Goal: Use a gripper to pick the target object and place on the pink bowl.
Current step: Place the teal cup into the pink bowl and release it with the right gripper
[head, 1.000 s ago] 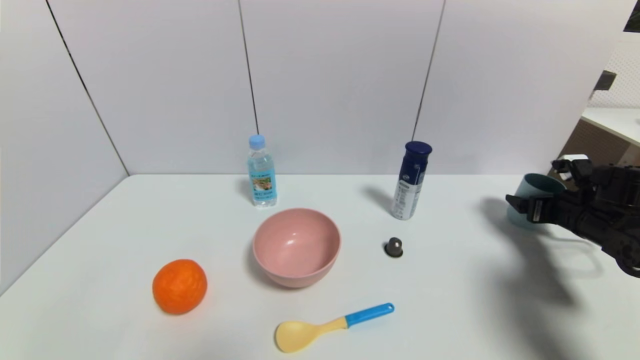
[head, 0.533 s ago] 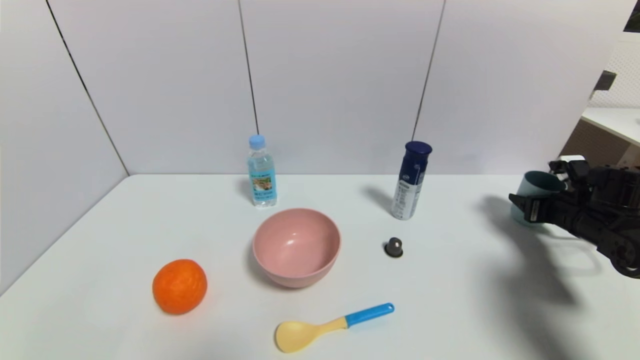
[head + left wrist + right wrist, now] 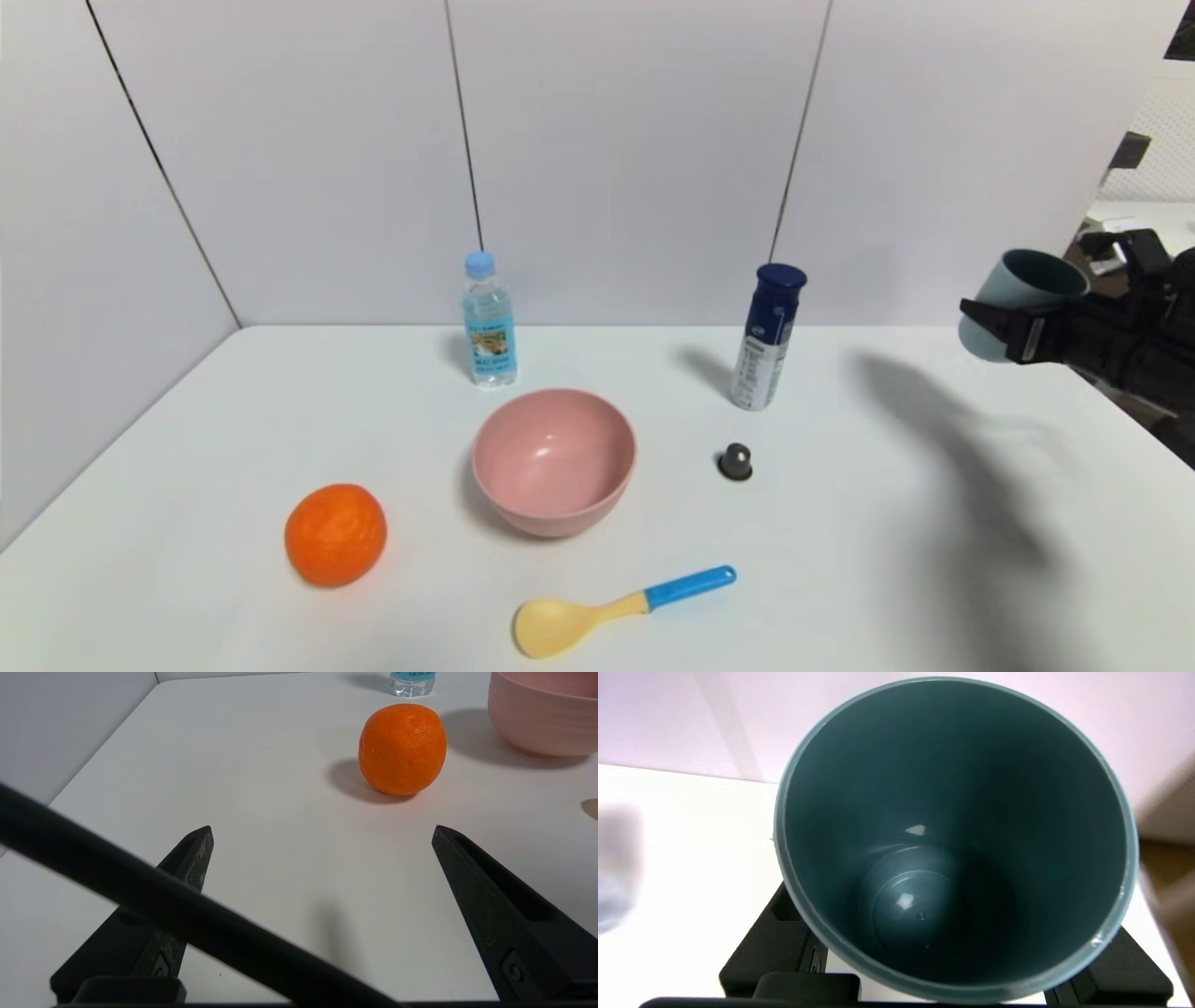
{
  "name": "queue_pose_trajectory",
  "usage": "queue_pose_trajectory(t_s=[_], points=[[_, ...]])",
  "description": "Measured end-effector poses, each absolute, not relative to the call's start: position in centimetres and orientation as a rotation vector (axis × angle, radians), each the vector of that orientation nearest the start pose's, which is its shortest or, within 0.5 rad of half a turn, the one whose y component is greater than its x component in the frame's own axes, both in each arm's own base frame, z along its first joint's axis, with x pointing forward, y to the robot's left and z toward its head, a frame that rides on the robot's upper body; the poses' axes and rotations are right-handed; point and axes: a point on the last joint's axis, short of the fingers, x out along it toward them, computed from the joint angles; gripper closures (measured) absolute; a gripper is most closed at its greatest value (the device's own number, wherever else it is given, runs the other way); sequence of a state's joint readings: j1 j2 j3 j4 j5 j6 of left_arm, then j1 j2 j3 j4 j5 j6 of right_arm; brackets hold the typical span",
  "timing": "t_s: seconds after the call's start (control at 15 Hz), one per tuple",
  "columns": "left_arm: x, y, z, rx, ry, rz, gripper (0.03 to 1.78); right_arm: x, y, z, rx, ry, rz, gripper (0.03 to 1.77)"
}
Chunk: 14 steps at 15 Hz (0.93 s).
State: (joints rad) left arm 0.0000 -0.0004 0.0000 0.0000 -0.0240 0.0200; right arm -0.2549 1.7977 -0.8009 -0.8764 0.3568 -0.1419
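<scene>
Above the worktop's (image 3: 840, 523) right edge, the teal cup (image 3: 1013, 299) is held tilted by the clenched right pincer (image 3: 1004, 334), well apart from the pink bowl (image 3: 554, 461); the left pincer (image 3: 322, 833) is parked spread

Bright even light; soft shadows on table (image 3: 840, 560); right wrist view blurred at edges.

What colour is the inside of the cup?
Dark teal inside the cup; the right wrist view shows it best.

Right gripper (image 3: 1004, 331) now closed on the teal cup (image 3: 1018, 294), up off the table (image 3: 840, 523) toward 12 o'clock versus a second ago. Cup tilted, mouth toward 2 o'clock; its shadow lies further out across the tabletop.
</scene>
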Motion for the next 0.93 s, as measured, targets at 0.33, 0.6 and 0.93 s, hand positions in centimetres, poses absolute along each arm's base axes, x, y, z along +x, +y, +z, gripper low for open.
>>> queue_pose_trajectory(t_s=[0.33, 0.6, 0.93], points=[[-2.3, -0.1, 7.5, 0.02, -0.001, -0.024, 0.12, 27.7, -0.3, 23.2, -0.112, -0.024, 0.561, 0.65], [-2.3, -0.1, 7.5, 0.02, -0.001, -0.024, 0.12, 23.6, 7.5, 26.0, -0.077, -0.124, 0.856, 0.65], [-2.3, -0.1, 7.5, 0.02, -0.001, -0.024, 0.12, 19.4, 14.6, 25.7, -0.056, -0.117, 1.121, 0.65]])
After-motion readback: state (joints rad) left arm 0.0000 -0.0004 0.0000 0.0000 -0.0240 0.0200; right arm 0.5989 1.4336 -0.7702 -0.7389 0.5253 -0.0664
